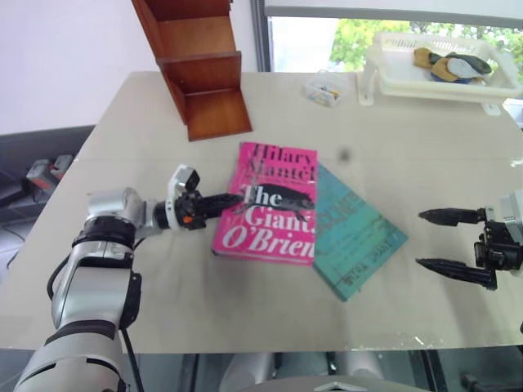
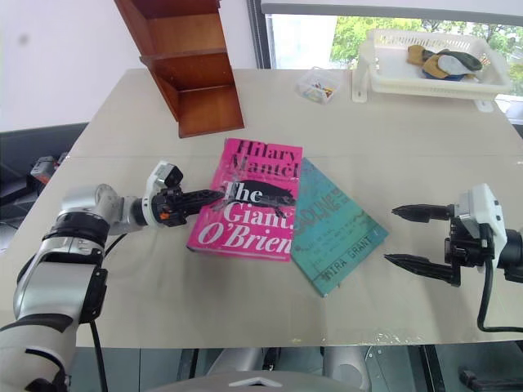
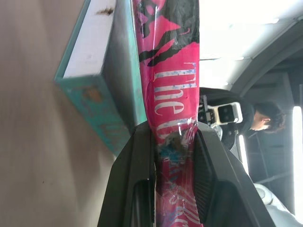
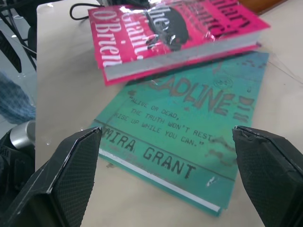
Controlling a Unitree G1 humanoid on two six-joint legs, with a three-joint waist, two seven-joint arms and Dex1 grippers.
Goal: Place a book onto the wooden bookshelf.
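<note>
The pink book (image 1: 270, 204) has its left side up off the table, its right edge resting on a teal book (image 1: 355, 237). My left gripper (image 1: 233, 200) reaches in level from the left and is shut on the pink book's left edge; in the left wrist view both fingers (image 3: 142, 161) clamp the book (image 3: 170, 94) between them. My right gripper (image 1: 420, 239) hovers open to the right of the teal book (image 4: 189, 127), pointing at it and holding nothing. The wooden bookshelf (image 1: 200, 65) stands at the table's far left.
A white basket tray (image 1: 441, 69) with a few items stands at the far right, and a small clear box (image 1: 323, 88) sits beside it. A person (image 3: 265, 118) shows in the background of the left wrist view.
</note>
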